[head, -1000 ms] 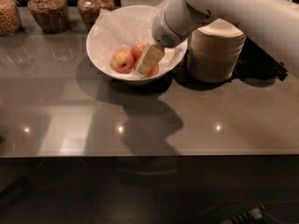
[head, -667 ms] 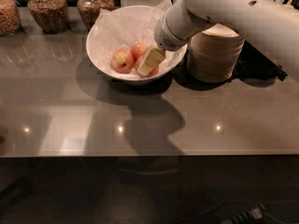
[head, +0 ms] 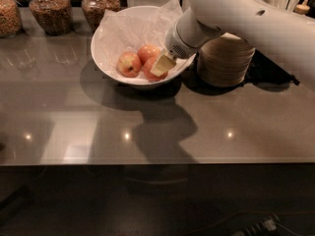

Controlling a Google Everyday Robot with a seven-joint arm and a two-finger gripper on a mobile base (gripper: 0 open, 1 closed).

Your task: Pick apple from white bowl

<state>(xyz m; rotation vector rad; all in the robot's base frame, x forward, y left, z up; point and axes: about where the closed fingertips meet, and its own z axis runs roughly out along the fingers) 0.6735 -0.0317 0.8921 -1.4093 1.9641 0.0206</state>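
The white bowl [head: 110, 38], lined with crinkled white paper, stands at the back of the table and holds three apples. The reddest apple [head: 148, 71] lies at the front right of the bowl. An apple with a yellow patch [head: 129, 64] lies to its left, and a paler apple [head: 148, 52] lies behind it. My gripper [head: 162, 64] reaches down into the bowl from the right. Its tan tip rests against the right side of the reddest apple and hides part of it.
A stack of small tan disposable bowls [head: 225, 59] stands just right of the white bowl, under my arm. Glass jars of grains [head: 49, 9] line the back left. The table's front edge runs across the lower middle of the view.
My gripper tip has shifted slightly inside the bowl. The reddest apple now shows beside it, where less of it showed before. The bowl has not moved.
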